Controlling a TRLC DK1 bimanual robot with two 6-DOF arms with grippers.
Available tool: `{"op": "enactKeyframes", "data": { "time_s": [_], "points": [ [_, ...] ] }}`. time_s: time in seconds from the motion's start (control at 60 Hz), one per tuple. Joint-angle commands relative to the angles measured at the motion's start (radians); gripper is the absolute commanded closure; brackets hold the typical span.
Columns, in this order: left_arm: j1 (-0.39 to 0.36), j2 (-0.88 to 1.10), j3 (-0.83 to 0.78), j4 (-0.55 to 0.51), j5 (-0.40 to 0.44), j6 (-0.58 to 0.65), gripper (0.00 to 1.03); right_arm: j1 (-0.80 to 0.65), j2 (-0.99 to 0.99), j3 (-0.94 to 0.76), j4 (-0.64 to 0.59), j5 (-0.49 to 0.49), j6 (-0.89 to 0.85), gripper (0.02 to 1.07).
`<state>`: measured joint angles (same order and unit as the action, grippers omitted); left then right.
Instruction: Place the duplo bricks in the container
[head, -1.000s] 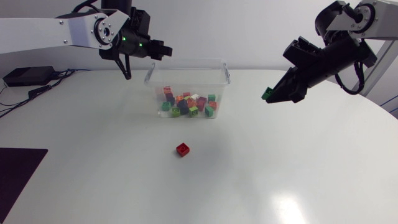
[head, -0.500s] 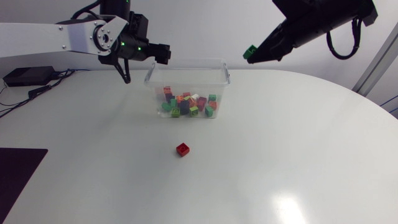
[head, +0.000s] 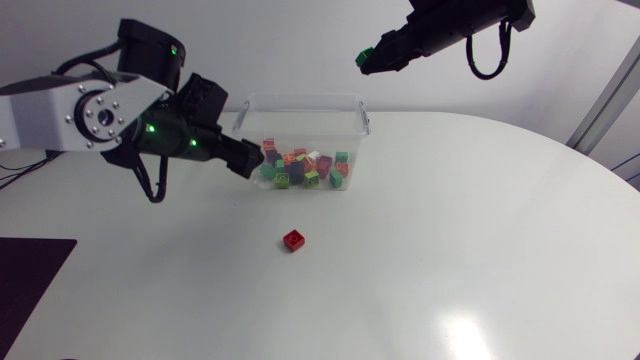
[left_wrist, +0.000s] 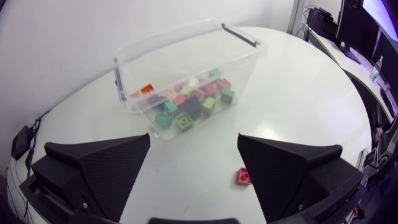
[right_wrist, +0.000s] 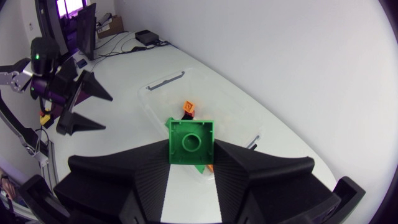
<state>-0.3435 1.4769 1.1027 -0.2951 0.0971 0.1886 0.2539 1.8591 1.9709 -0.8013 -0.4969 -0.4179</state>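
Observation:
A clear plastic container (head: 357, 112) with several coloured duplo bricks (head: 303, 168) inside stands at the back middle of the table. One red brick (head: 294, 239) lies on the table in front of it. My left gripper (head: 252, 158) hovers by the container's front left corner, open and empty. In the left wrist view the container (left_wrist: 245, 51) lies ahead of the spread fingers (left_wrist: 102, 167), and the red brick (left_wrist: 243, 177) sits beside the other finger. My right gripper (head: 368, 58) is high above the container's back right corner, shut on a green brick (right_wrist: 191, 140).
A black mat (head: 25, 270) covers the table's front left corner. In the right wrist view the container (right_wrist: 163, 83) lies beneath the green brick, with my left gripper (right_wrist: 79, 102) off to one side of it.
My left gripper opened and swung down from above the container's left side to its front left corner. My right arm rose and carried the green brick leftward, above the container.

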Motion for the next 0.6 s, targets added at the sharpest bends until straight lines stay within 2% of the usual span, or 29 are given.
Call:
{"op": "enactKeyframes", "data": {
  "time_s": [0.0,0.35,0.583],
  "points": [
    [-0.026,0.000,-0.072,-0.009,0.016,0.057,0.06,0.005,0.032,0.028,0.037,0.001,0.044,0.81],
    [-0.135,0.106,-0.116,-0.009,0.013,0.097,0.06,0.038,0.150,0.072,0.175,0.044,0.110,0.81],
    [-0.140,0.157,-0.130,-0.009,0.010,0.115,0.08,0.090,0.242,0.148,0.214,0.116,0.126,0.81]
  ]
}}
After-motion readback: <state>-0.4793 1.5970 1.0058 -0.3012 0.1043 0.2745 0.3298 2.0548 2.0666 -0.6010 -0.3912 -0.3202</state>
